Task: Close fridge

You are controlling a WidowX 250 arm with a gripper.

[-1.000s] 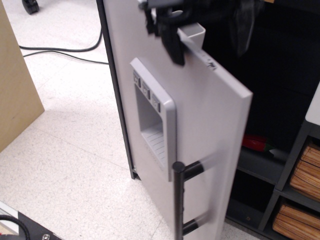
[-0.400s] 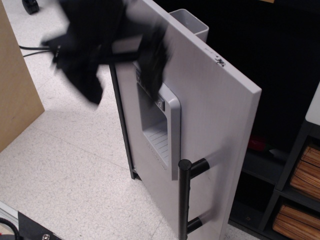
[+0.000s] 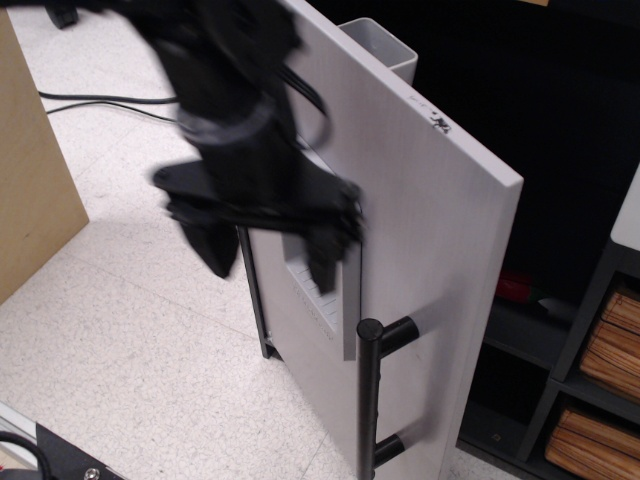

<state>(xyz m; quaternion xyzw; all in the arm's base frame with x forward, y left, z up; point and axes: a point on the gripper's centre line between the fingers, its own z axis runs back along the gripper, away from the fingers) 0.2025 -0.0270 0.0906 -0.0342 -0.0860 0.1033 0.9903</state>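
Note:
The fridge's light-grey door stands wide open, edge toward me, with its black bar handle at the lower middle. The dark fridge interior lies behind it, and a grey bin shows at the door's top. My black gripper hangs in front of the door's outer face, covering most of the recessed dispenser panel. Its two fingers point down and stand apart, holding nothing. The arm is motion-blurred.
A tan board stands at the left. Black cables run over the white floor. Grey open shelving with tan slatted boxes stands at the lower right. A red item lies low inside the fridge.
The door swung slightly toward closed over the first interval. My gripper moved from the door's top edge out to the left, then down in front of the dispenser panel.

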